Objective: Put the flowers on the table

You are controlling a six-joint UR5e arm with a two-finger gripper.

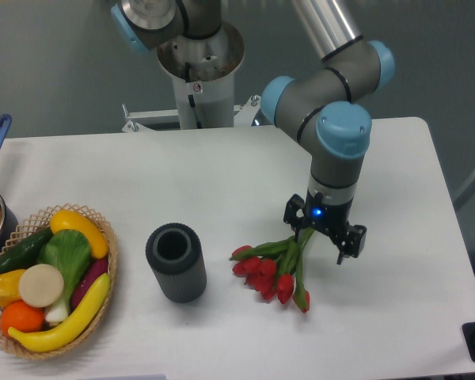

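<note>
One two-finger gripper [323,237] hovers open above the red tulips' green stems [274,273] low over the white table [222,174].

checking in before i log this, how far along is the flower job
Mostly done, it seems: the flowers lie outside the dark vase, blooms on the table. In hand: the gripper is at the stems; it is open and empty. Left: retreat.
</note>
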